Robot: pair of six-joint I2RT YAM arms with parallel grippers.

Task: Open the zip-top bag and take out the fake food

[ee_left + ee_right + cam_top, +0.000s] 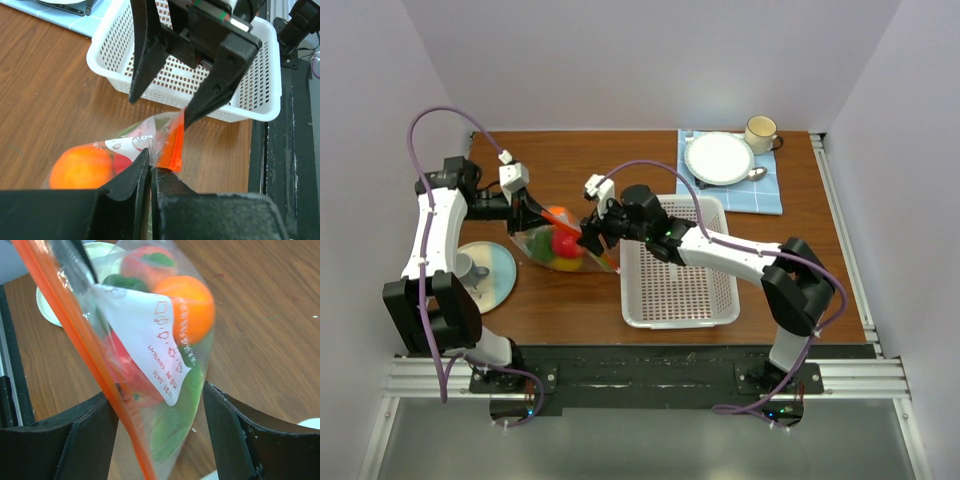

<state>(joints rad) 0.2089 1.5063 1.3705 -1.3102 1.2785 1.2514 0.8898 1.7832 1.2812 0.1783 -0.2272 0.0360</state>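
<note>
Item: zip-top bag (560,247), held over the tabletop (570,305) between your arms, just left of the white basket (680,290).
Long axis: left to right, with the red-orange zip strip (75,335) along the long top edge.
Look: clear and crinkly, with a white label (150,340).
Contents: fake food (187,307) in orange, red and green.
Left fingers (132,177): clenched on its edge, clear only in your left wrist view.
Right fingers (235,430): spread wide, bag between them.

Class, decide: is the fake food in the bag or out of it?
In: the fake food shows behind the clear wall of the zip-top bag.
</note>
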